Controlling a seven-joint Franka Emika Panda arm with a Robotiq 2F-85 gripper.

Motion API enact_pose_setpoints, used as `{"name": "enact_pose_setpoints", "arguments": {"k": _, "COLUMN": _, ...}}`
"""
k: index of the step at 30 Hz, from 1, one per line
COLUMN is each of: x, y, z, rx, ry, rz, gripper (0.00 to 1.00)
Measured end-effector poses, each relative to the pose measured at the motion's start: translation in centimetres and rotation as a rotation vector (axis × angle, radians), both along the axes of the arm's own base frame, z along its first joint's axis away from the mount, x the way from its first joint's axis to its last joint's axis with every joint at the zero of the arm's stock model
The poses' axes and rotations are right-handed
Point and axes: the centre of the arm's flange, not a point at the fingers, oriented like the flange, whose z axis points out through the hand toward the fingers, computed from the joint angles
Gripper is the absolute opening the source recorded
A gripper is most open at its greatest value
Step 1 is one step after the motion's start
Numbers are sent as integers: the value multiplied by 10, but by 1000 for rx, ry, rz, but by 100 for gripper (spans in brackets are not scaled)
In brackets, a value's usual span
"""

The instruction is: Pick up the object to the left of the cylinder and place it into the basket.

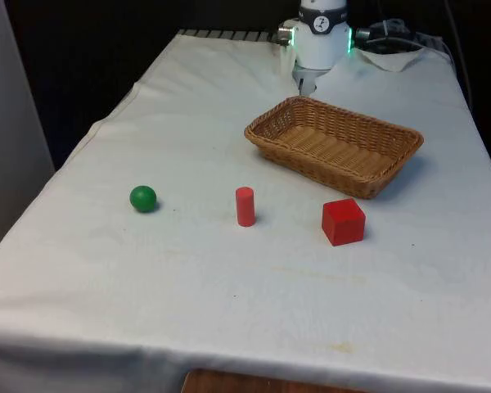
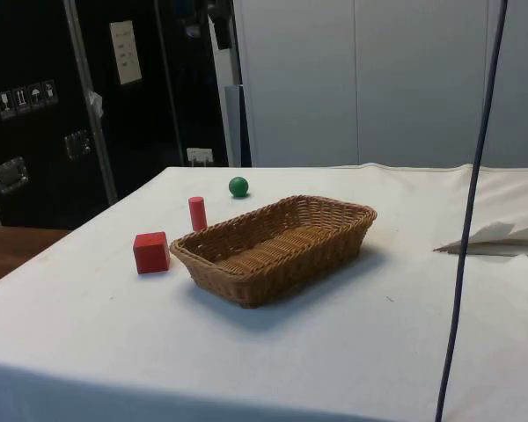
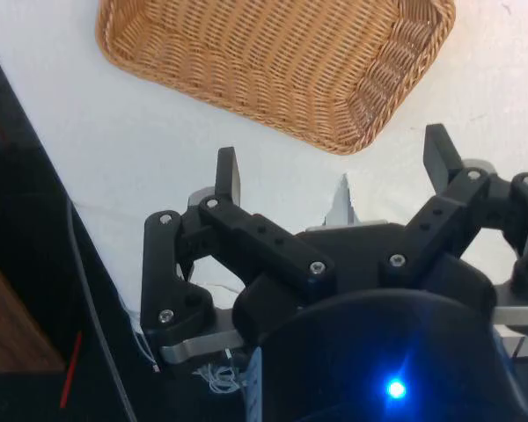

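1. Standing upright on the tabletop, a red cylinder is seen between a green ball on the front view's left and a red cube on the front view's right.
2. The ball is well apart from the wicker basket, with nothing placed between them.
3. The gripper is held above the cloth beside the basket, jaws spread wide and holding nothing.

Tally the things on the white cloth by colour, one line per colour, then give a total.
Red: 2, the cylinder and the cube
Green: 1, the ball
Tan: 1, the basket
Total: 4
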Motion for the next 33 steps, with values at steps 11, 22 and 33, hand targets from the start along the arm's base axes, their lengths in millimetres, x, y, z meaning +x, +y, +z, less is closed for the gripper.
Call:
{"name": "enact_pose_setpoints", "arguments": {"k": 11, "x": 16, "y": 6, "z": -33, "rx": -17, "ry": -12, "rz": 0, "gripper": 100}}
{"name": "enact_pose_setpoints", "arguments": {"k": 22, "x": 33, "y": 16, "z": -61, "rx": -34, "ry": -52, "rz": 3, "gripper": 100}}
{"name": "enact_pose_setpoints", "arguments": {"k": 33, "x": 50, "y": 33, "z": -83, "rx": -47, "ry": -83, "rz": 13, "gripper": 100}}
